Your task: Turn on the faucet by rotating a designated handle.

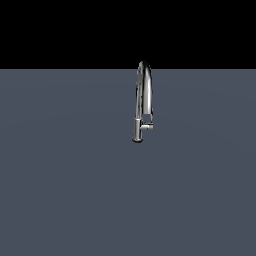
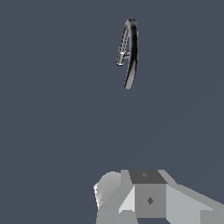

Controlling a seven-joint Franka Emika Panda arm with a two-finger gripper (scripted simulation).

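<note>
We see a slim chrome gooseneck faucet (image 1: 144, 97) standing alone on a grey-blue surface (image 1: 65, 190), its stubby handle (image 1: 148, 127) jutting from the lower stem toward the exterior view's right. The wrist view shows our gripper (image 2: 146, 199) well apart from it; we cannot tell whether the fingers are spread. The handle is small, so a misaligned approach could strike the arch instead.

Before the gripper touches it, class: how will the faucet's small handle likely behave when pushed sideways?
The handle looks like polished metal, so probably stiff and slippery. It is a short stub off the faucet stem, so it likely swings around that stem rather than bending. The slim, tall faucet seems fixed at its base, so tipping is unlikely.
</note>
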